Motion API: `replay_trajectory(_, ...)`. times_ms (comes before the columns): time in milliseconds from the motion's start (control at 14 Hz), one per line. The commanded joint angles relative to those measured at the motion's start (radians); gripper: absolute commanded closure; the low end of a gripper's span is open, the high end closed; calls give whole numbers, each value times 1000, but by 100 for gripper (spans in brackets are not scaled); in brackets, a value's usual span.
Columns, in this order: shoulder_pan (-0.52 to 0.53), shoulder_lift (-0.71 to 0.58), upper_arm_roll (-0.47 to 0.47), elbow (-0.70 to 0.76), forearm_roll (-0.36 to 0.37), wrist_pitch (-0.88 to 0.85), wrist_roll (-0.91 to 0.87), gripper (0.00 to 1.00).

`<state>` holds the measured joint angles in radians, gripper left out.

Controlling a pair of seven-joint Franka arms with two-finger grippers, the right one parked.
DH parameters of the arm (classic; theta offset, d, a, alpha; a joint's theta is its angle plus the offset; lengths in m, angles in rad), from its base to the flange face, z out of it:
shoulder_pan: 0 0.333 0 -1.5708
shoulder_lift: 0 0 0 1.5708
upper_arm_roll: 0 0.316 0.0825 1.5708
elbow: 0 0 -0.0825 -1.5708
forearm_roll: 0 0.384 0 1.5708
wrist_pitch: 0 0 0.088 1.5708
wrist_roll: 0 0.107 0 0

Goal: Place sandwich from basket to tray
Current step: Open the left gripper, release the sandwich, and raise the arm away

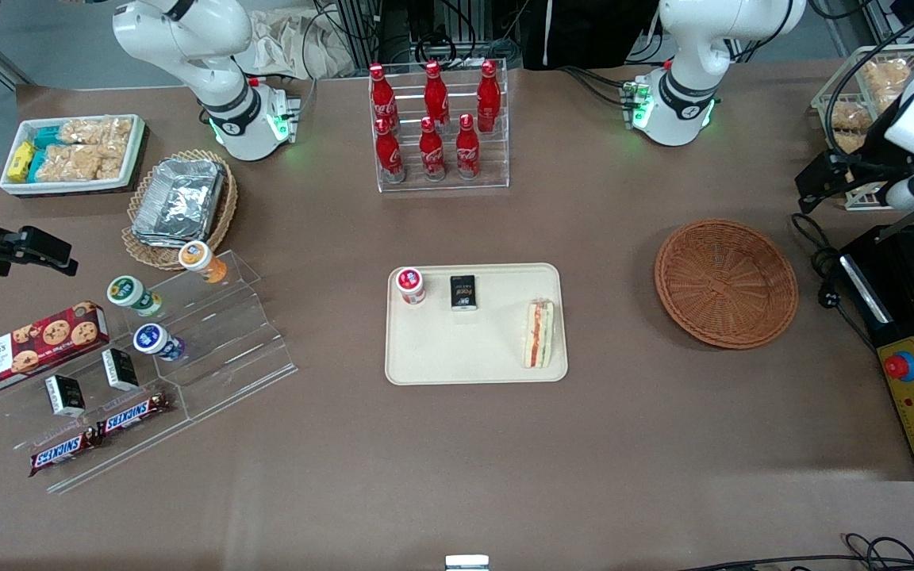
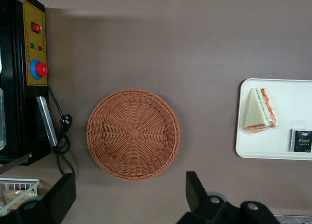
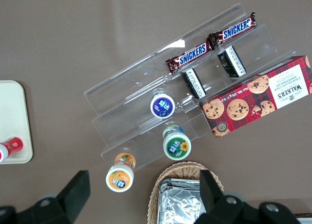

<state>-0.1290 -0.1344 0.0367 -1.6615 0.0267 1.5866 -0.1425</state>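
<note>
The sandwich (image 1: 539,333) (image 2: 260,112), a white wedge with orange-red and green layers, lies on the cream tray (image 1: 473,361) (image 2: 273,148), at the tray's end toward the working arm. The reddish-brown woven basket (image 1: 725,283) (image 2: 133,134) stands empty on the table between the tray and the working arm's end. My gripper (image 1: 812,185) (image 2: 129,197) hangs open and holds nothing. It is high above the table, beside the basket, farther from the front camera than the basket.
A red-lidded cup (image 1: 410,285) and a black packet (image 1: 463,292) (image 2: 301,140) share the tray. A black machine with a red button (image 1: 901,366) (image 2: 40,69) and a wire rack of snacks (image 1: 862,103) sit near my gripper. A rack of red bottles (image 1: 435,119) stands farther back.
</note>
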Motion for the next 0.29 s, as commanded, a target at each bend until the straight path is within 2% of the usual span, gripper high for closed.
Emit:
replay_trajectory(0,-14,22,37,26,-73,-34,30,0)
replay_trajectory(214,-14,38,31,34,-53,-36,69,0)
